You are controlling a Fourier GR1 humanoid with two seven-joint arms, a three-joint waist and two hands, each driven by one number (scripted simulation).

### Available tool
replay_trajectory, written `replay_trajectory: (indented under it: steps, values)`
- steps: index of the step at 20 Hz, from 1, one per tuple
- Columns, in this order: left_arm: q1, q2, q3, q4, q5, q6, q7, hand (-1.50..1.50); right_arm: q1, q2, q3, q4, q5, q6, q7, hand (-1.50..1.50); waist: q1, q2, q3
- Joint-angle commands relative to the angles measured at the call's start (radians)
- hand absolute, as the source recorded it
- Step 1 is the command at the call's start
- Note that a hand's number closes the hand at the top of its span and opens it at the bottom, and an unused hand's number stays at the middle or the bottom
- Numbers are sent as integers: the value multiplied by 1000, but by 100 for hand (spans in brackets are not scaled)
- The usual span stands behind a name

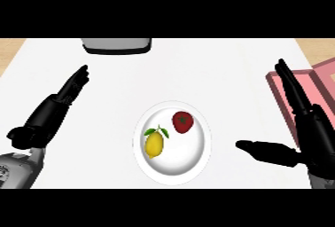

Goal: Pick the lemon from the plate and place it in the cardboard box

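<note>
Overall: a white bench (196,71) seen from steeply above, with a plate in the middle and a robot hand on either side.
Plate (188,157): white and round, lying at the centre of the bench, between the two hands and touched by neither.
Lemon (153,144): yellow with green leaves at its top, lying on the left half of the plate, not held.
Red fruit (182,122): on the same plate, just up and to the right of the lemon, close beside its leaves.
Box (325,73): pink-walled, at the right edge of the view and partly cut off by it, well apart from the plate.
Left robot hand (51,111): open, fingers straight and pointing up the view, at the left of the bench and holding nothing.
Right robot hand (314,131): open and empty, fingers straight and lying over the box's left side, thumb stretched towards the plate.
Grey object (118,44): at the far edge, left of top centre, partly out of view.
</note>
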State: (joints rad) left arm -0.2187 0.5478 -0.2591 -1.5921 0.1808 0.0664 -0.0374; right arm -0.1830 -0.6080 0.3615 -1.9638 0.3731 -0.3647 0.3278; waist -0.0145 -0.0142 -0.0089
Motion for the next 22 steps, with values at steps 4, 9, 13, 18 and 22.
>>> replay_trajectory:
  steps: [4,9,13,18,22]
  values:
    - [-43,-29,-11,80,-34,-15,-33,0,-135,27,283,-127,334,201,346,-150,5,11,2]
    - [-25,-31,-19,76,-51,-20,-65,0,-239,94,423,-66,344,486,588,-150,33,10,1]
    - [-58,-52,-15,97,-43,-29,-59,0,-412,268,474,-12,287,703,791,-150,42,12,1]
    - [-33,-80,-40,80,-68,-10,-57,0,-501,482,531,184,292,805,949,-150,39,10,4]
    - [-70,-68,-15,98,-58,-28,-45,0,-541,600,552,308,271,824,1026,-150,31,9,4]
